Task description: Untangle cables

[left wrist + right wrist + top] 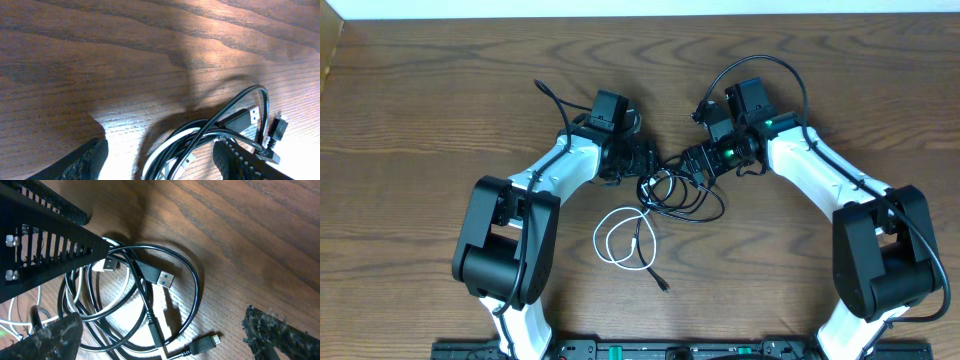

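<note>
Cables lie mid-table between both arms; black cable (148,271) in loose glossy coils w/ metal USB plug (167,280); white cable (598,240) is a thin loop, partly under; crossings hard to see; left gripper (165,160) and right gripper (167,335) spread, pinching nothing; wood-grain table (420,120).

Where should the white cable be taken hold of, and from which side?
Probably the white cable, at its loop's outer curve, from straight above, on the side away from the tangle: that stretch lies flat on the table, clear of the coiled black cable.
</note>
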### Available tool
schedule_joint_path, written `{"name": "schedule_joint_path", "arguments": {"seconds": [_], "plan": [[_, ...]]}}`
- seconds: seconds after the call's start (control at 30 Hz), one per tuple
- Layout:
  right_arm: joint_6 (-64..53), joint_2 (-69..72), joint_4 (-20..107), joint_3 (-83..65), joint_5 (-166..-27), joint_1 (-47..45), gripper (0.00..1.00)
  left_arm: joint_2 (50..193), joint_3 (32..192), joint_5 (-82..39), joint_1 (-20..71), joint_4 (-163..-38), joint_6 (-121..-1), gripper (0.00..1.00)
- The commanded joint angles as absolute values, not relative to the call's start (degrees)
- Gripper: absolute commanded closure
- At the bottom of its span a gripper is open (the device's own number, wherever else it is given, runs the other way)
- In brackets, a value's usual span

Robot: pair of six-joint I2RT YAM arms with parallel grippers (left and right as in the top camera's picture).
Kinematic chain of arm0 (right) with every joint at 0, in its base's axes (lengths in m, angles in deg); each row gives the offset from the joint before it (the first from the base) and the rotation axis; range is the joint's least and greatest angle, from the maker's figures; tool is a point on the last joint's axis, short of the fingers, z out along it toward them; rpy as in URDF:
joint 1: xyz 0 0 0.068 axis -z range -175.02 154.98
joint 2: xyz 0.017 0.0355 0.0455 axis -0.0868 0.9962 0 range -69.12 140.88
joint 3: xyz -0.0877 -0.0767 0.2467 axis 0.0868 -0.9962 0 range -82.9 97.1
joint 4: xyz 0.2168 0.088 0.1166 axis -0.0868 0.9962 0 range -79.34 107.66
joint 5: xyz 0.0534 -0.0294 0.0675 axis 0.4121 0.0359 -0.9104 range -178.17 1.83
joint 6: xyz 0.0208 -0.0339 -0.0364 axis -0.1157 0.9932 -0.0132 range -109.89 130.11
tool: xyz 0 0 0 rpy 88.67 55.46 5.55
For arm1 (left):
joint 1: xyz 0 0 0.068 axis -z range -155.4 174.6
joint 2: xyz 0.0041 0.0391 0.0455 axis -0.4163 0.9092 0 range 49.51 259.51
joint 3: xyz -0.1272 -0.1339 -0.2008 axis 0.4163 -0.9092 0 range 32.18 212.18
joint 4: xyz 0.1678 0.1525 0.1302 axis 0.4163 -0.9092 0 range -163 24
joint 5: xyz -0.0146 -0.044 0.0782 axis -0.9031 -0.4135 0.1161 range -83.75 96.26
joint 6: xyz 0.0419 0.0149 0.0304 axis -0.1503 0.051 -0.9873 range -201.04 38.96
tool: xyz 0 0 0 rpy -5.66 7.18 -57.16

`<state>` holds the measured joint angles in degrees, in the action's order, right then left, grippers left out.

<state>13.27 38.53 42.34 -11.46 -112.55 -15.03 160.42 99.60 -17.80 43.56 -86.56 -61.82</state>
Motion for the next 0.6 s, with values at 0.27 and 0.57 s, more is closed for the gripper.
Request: {"name": "schedule_joint_path", "arguments": {"seconds": [0.27,0.57], "plan": [[13.42,38.82,42.34,-11.57,-112.42,-15.36,0.01,161.95,99.38,-17.1,43.54,-86.43,-62.6,0.27],[13.42,38.82,42.32,-11.57,-112.42,-15.36,0.01,160.35,99.38,-17.12,43.54,-86.95,-62.62,0.36]]}}
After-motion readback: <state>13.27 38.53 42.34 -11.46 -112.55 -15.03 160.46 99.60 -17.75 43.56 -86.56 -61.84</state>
